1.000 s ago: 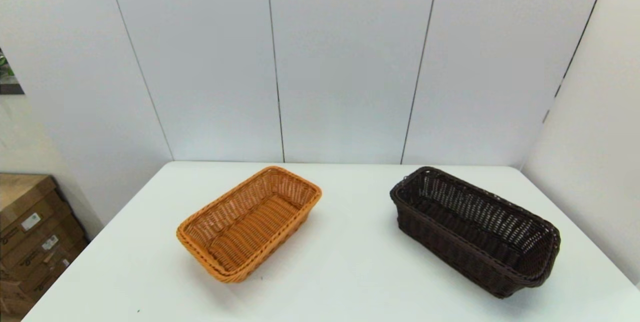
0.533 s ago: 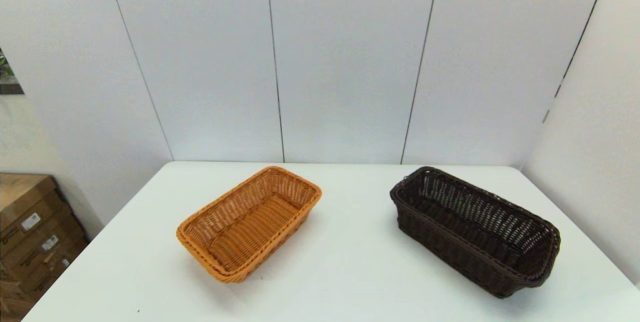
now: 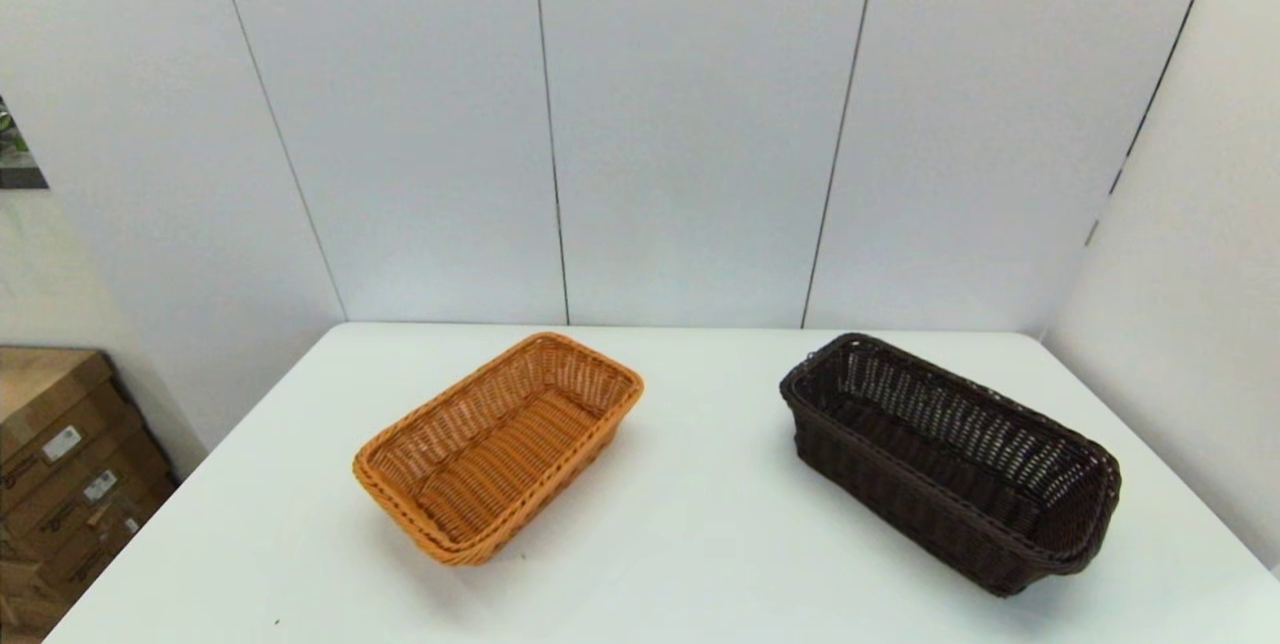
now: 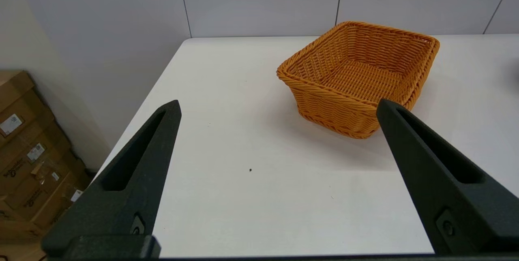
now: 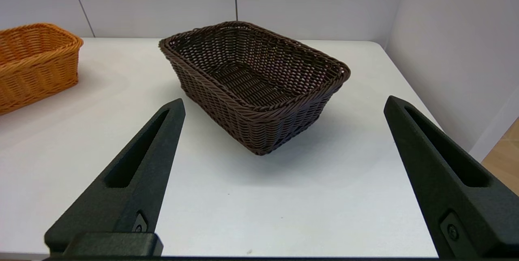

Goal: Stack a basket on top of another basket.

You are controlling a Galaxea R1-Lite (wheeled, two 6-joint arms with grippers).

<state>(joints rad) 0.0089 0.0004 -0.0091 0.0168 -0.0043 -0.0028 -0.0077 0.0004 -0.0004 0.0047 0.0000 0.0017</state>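
Note:
The dark brown basket (image 3: 950, 459) rests on the right half of the white table (image 3: 690, 534), empty and set at an angle. The orange-tan basket (image 3: 498, 444) lies left of centre, also empty. Neither arm shows in the head view. In the left wrist view my left gripper (image 4: 278, 107) is open near the table's front edge, short of the orange-tan basket (image 4: 359, 76). In the right wrist view my right gripper (image 5: 284, 105) is open too, held back from the dark brown basket (image 5: 254, 80), with the orange-tan basket (image 5: 34, 64) off to one side.
Cardboard boxes (image 3: 60, 464) are stacked on the floor left of the table. White wall panels (image 3: 690, 124) close off the back and right sides. A wide strip of bare table separates the two baskets.

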